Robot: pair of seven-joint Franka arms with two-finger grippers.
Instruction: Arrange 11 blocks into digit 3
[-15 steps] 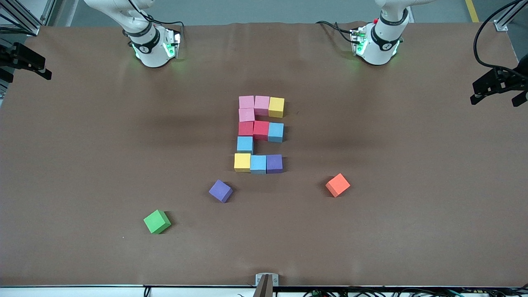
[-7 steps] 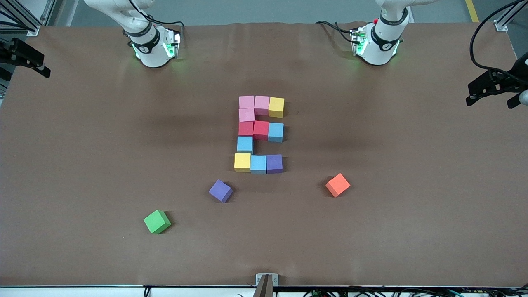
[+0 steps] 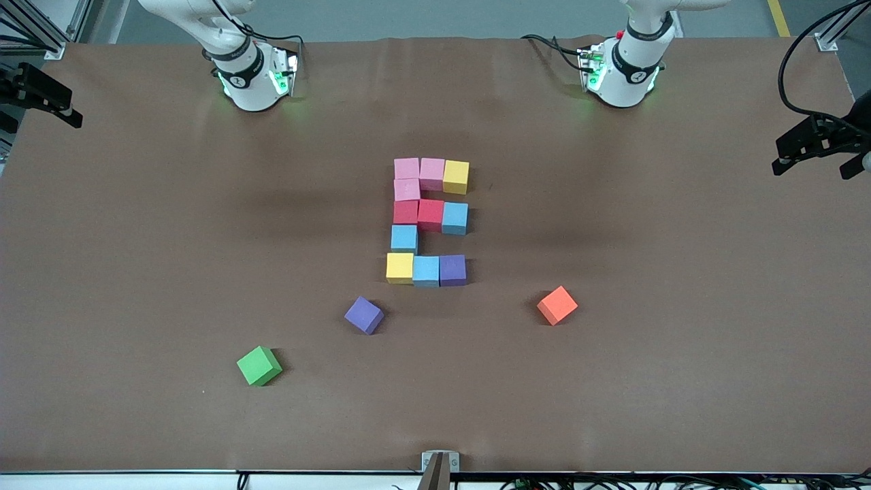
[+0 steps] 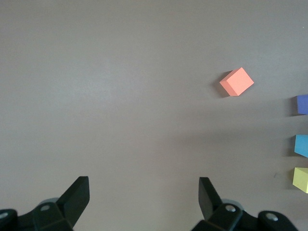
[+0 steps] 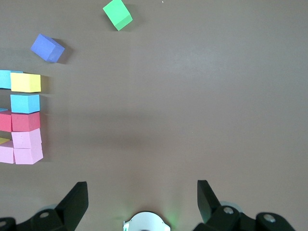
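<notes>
Digit 3 (image 3: 427, 222): the eleven cubes are sitting mid-table, three rows of three joined by single cubes on the side toward the right arm's end.
Open room: bare brown table (image 3: 680, 381) is lying wide around the digit toward both ends and toward the front camera.
Loose purple cube (image 3: 364, 315): lying tilted, nearer the camera than the digit, apart from it.
Orange cube (image 3: 557, 305): lying nearer the camera than the digit, toward the left arm's end.
Green cube (image 3: 258, 365): lying nearer the camera still, toward the right arm's end, well apart from the digit.
Left gripper (image 4: 144, 197): waiting at the table's edge, well apart from the digit, fingers spread wide, gripping nothing.
Right gripper (image 5: 142, 198): hanging at the other table edge, fingers spread wide and empty.
Cut off: the left wrist view is catching only the digit's edge cubes, the right one most of the digit; both grippers are cropped in the front view.
</notes>
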